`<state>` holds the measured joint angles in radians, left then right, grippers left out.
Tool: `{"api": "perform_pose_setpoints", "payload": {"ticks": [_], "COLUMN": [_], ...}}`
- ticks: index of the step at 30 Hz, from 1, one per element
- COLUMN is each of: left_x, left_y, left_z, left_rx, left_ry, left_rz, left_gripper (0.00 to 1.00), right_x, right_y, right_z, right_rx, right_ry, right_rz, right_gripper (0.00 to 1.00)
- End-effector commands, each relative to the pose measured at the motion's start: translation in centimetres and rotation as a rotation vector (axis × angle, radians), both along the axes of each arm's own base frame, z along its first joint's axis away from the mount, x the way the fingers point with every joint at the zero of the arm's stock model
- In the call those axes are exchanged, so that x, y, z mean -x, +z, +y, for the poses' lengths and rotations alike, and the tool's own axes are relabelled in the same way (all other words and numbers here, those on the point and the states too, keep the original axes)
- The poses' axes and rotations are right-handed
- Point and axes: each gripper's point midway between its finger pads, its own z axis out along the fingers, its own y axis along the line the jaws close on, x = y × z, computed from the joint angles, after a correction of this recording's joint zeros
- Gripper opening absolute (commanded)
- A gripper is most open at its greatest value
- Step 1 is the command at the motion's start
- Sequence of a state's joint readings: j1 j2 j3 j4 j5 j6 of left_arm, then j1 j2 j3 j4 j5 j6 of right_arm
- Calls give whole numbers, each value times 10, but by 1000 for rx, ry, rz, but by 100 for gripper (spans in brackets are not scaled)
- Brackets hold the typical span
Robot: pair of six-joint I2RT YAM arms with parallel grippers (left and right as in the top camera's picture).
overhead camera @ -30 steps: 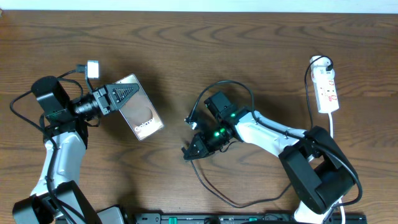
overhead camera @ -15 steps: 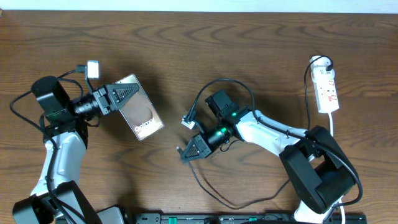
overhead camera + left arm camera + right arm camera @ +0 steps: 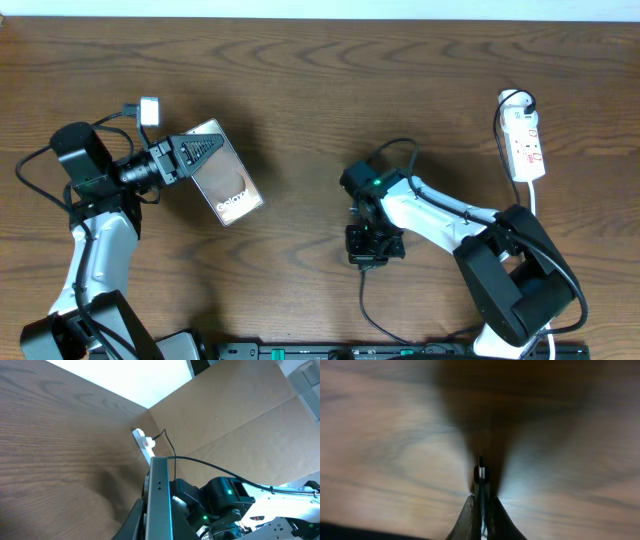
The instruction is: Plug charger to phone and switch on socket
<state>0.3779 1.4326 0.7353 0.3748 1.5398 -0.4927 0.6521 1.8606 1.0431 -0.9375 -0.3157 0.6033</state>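
The left gripper (image 3: 205,147) is clamped on one end of the phone (image 3: 232,188), a glossy brownish slab with white lettering at its free end. It holds the phone lifted off the dark wood-grain worktop (image 3: 300,80), on the left side. In the left wrist view the phone shows edge-on as a thin grey strip between the fingers.

A broad stretch of bare wood lies between the phone and the right gripper (image 3: 481,497). That gripper is closed on the charger's small black plug tip (image 3: 481,472), which sticks out just past the fingertips. The thin black charger cable (image 3: 362,300) trails from it toward the near edge.

The socket (image 3: 526,145), a white elongated strip with red marks, lies by the far right corner, well apart from both grippers. Its white cord (image 3: 536,200) runs back past the right arm.
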Motion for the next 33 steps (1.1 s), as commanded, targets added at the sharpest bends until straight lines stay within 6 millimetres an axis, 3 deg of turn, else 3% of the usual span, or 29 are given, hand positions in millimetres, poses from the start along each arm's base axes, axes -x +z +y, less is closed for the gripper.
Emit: {"api": "perform_pose_setpoints", "payload": {"ticks": [1, 7, 9, 12, 13, 33], "left_x": [4, 4, 4, 4, 4, 4], "left_y": [4, 4, 4, 4, 4, 4], "left_z": [-1, -1, -1, -1, -1, -1], "left_rx": [2, 2, 2, 2, 2, 2], "left_ry": [-26, -25, -26, -25, -25, -25], "left_rz": [-26, -25, -26, -25, -25, -25], "left_gripper": [7, 7, 8, 7, 7, 8], "right_x": [-7, 0, -2, -5, -6, -14], "right_y": [-13, -11, -12, -13, -13, -24], "right_z": [-34, -33, -31, -29, -28, -19], "right_rx": [209, 200, 194, 185, 183, 152], "right_ry": [-64, -74, -75, -84, -90, -120], "right_rz": [-59, -22, -29, -43, -46, -58], "right_gripper": [1, 4, 14, 37, 40, 39]}}
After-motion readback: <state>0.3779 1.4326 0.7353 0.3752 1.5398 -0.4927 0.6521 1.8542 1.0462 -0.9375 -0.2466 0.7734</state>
